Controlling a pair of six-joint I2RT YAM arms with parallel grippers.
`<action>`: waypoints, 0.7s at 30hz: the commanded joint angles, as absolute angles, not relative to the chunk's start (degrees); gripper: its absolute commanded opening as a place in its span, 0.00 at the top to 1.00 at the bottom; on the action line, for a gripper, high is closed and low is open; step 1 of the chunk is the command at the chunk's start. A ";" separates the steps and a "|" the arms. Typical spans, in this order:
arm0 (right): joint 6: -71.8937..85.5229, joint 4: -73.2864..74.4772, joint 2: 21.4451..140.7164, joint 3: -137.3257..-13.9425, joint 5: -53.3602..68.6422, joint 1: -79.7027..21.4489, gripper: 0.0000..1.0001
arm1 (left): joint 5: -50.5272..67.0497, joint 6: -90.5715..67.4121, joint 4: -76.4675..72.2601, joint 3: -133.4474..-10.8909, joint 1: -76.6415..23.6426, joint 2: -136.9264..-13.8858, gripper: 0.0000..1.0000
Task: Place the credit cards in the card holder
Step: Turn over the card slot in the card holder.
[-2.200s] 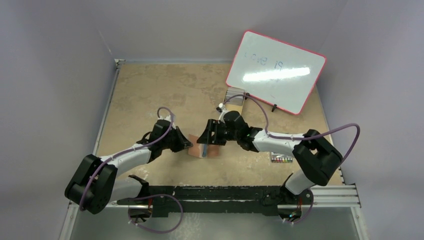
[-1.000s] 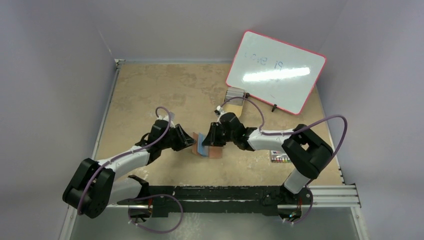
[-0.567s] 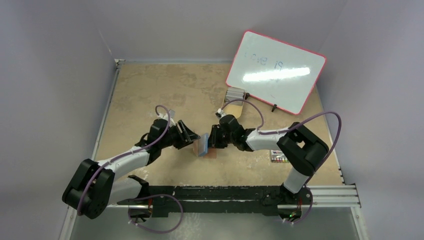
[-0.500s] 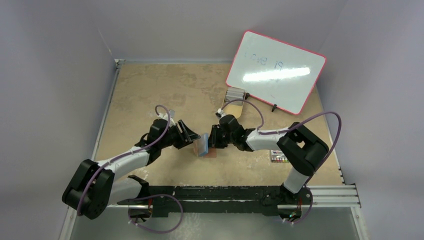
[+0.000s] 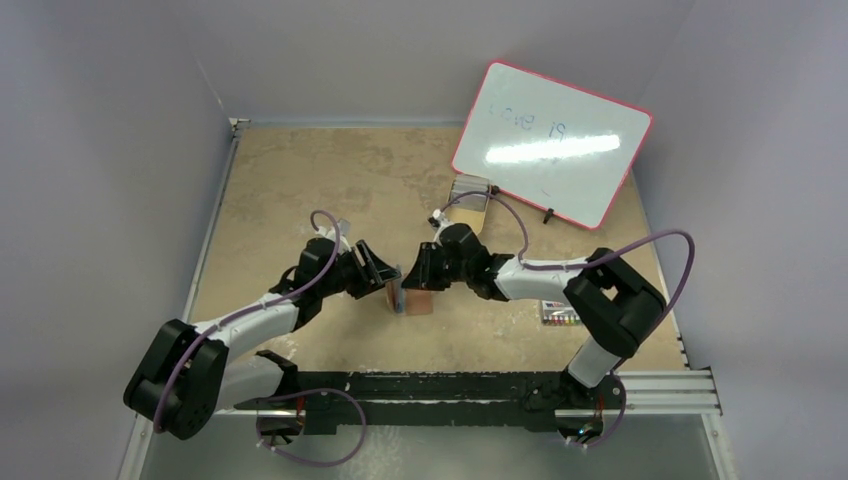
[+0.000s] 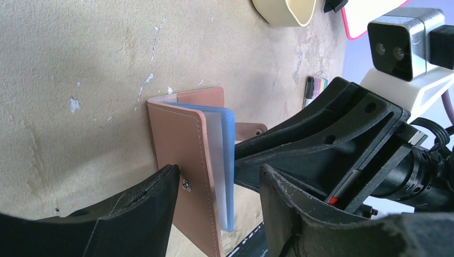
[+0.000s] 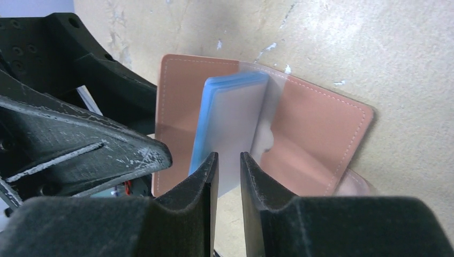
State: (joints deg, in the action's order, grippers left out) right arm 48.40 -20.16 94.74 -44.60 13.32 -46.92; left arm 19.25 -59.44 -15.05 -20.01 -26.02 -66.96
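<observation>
Soft, even overhead light. Glare streaks the whiteboard (image 5: 556,120) beyond the right gripper (image 5: 412,280). In its wrist view the credit cards (image 7: 235,123) ahead of the jaws look blurred.

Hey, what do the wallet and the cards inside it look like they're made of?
The card holder looks like matte reddish-brown leather or an imitation: it has a smooth face, pale stitching along the edge and a metal snap. The cards look like thin stiff plastic, pale blue and frosted grey-white, with flat faces and clean rounded corners.

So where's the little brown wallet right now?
In the top view, the card holder stands half open on the table, between the left gripper and the right gripper, whose jaws are just short of a pale card inside it.
</observation>
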 commanded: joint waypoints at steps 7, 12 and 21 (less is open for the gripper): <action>48.44 -24.77 97.98 -48.66 18.01 -46.97 0.76 | 18.87 -57.73 -15.24 -20.37 -26.19 -64.91 0.44; 48.71 -24.25 98.30 -48.39 17.52 -47.01 0.76 | 18.05 -56.25 -13.70 -20.54 -26.19 -64.67 0.54; 47.64 -21.49 97.52 -48.11 14.62 -47.02 0.74 | 17.37 -56.06 -13.82 -20.49 -26.24 -64.95 0.85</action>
